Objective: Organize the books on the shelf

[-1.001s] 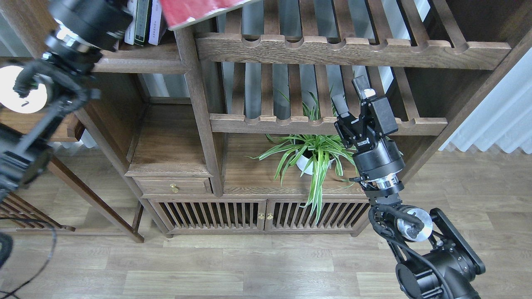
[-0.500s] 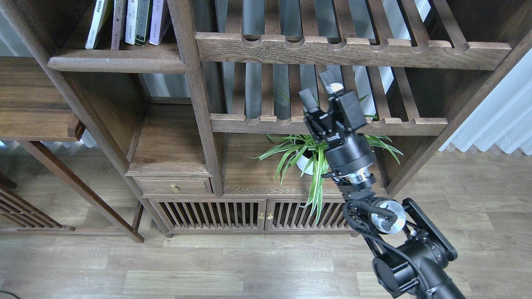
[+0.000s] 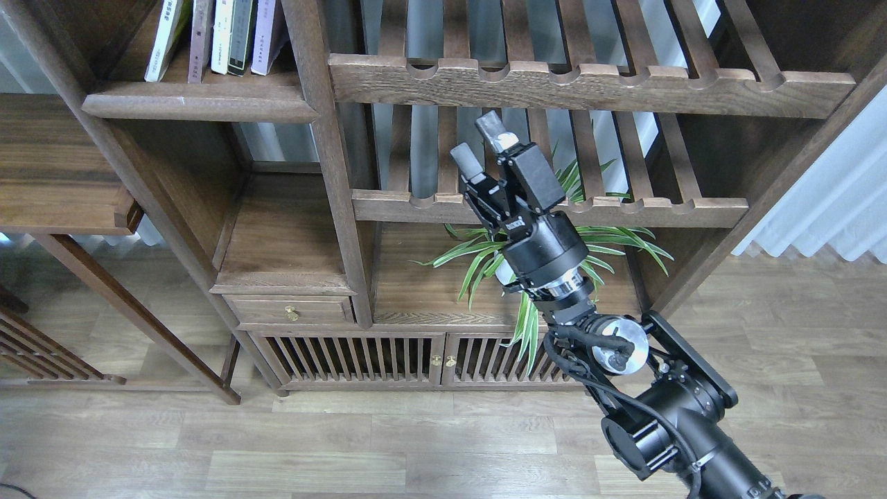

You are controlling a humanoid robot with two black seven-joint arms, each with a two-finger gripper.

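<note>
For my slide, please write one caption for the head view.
Right gripper open and empty before the slatted racks, above a potted plant; books stand on the shelf at upper left.

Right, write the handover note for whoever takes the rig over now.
Right gripper: open, empty, raised in front of the slatted rack, above the potted plant.
Left gripper: out of view.
Books: a row stands upright on the shelf at top left; tops cut off by the frame.
Done: cannot confirm from this view.
Left: check the row is complete and tidy.
</note>
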